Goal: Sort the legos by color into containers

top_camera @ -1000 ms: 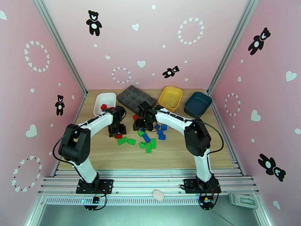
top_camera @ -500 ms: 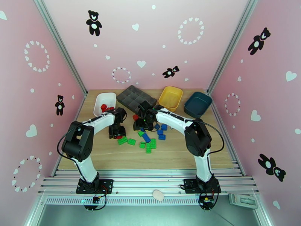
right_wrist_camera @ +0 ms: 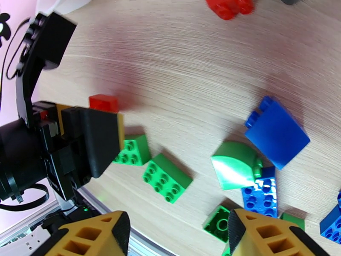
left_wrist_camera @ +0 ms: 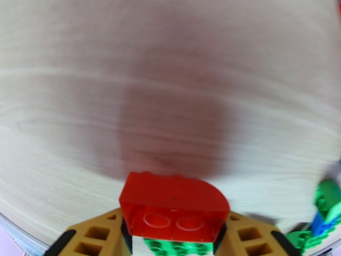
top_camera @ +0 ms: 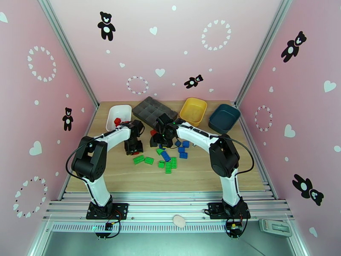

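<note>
The left gripper [left_wrist_camera: 172, 237] pinches a red brick [left_wrist_camera: 172, 203] between its 2 fingers over the table [left_wrist_camera: 170, 60], left of the loose legos [top_camera: 168, 158]. The right gripper [right_wrist_camera: 177, 235] gapes wide, empty, above green and blue bricks [right_wrist_camera: 166, 178]. The edge bricks [left_wrist_camera: 328, 210] at the right of the left wrist view are blurred.

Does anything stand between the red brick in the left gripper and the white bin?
Nothing visible does. Bare table lies between the red brick in the left gripper and the white bin.
</note>
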